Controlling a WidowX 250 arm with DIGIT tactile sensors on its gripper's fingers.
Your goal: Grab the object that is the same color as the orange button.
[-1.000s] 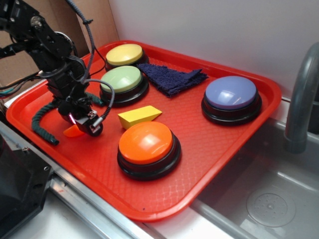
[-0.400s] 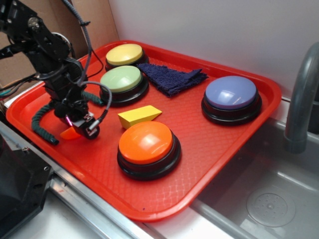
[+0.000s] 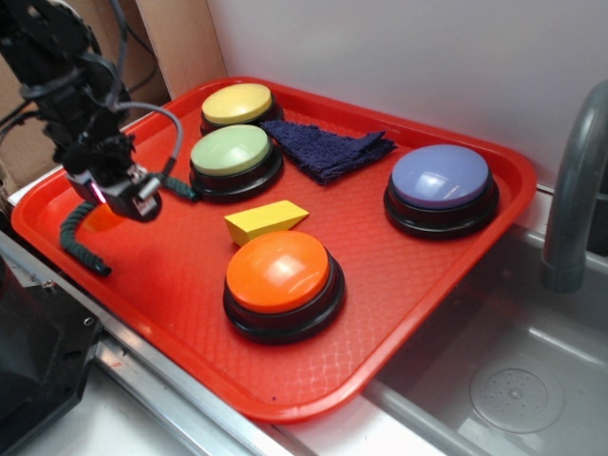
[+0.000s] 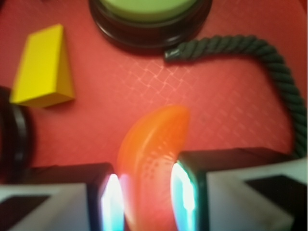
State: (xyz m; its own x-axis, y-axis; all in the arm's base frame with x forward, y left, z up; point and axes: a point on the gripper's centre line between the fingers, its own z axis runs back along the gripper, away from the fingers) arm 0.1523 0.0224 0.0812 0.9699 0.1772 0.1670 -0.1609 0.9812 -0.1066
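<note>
Orange crescent (image 4: 151,163) is clamped between the end effector (image 4: 144,197) fingers, above the red tray (image 3: 380,313).

The end effector (image 3: 122,195) is seen at the tray's left side, raised, near the dark green rope (image 3: 74,237); the fingers are narrowed onto the crescent, tip protruding in the wrist view. The orange button (image 3: 282,275) sits well apart toward the tray's front, the yellow wedge (image 3: 264,221) just behind it. The green button (image 3: 234,157) is beside the rope's end.

Wrist view is blurred throughout — the orange crescent (image 4: 151,163) runs off the bottom edge, and the green button (image 4: 149,19) is cropped at top.
</note>
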